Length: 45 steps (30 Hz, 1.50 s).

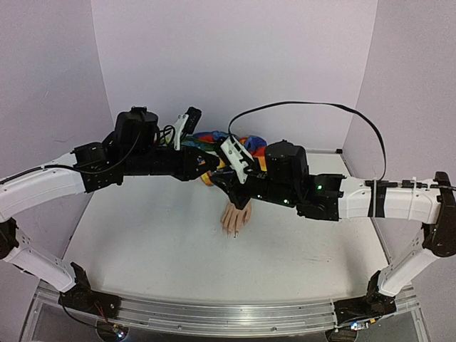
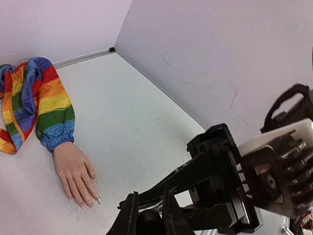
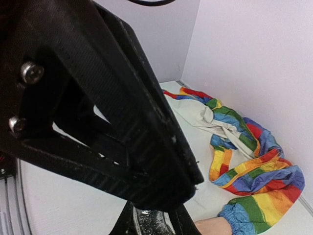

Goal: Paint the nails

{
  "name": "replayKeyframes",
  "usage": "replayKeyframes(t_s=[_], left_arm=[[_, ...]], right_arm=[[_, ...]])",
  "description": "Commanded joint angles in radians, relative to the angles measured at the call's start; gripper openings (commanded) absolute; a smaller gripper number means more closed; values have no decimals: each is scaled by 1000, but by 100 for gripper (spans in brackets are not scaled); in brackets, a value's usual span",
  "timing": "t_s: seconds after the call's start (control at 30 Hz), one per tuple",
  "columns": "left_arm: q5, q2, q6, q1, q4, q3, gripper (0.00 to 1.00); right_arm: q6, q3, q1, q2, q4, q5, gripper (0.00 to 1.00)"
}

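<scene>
At mid-table, under both arms, the pale flesh-coloured mannequin hand (image 1: 235, 216) lies palm down, tiny nails (image 2: 97, 199) pointing near: stiff, slick, probably light, best steadied at the rainbow-striped cuff (image 2: 57, 141). Left gripper (image 2: 148, 209) pinches a small dark round object (image 2: 148, 223); right gripper (image 3: 151, 216) pinches a glittery object (image 3: 152, 224).

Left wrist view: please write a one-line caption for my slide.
Mannequin hand in a rainbow sleeve lies palm down on the white table, left gripper in the foreground.
</scene>
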Motion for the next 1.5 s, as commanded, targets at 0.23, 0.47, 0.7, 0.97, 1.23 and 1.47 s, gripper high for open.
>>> replayKeyframes(t_s=[0.23,0.47,0.7,0.97,1.23,1.47], left_arm=[[1105,4,357,-17,113,-66,0],[1030,-14,387,-10,105,-54,0],[555,-195,363,5,10,-109,63],[172,-278,63,7,3,-127,90],[33,-199,-165,7,95,-107,76],[6,-157,-175,7,161,-107,60]], right_arm=[[294,78,-92,-159,238,-1084,0],[374,35,-116,-170,318,-1064,0],[152,-24,-134,-211,98,-772,0],[14,-10,-120,-156,5,-349,0],[-53,38,-27,-63,23,-68,0],[-38,49,4,-32,47,-17,0]])
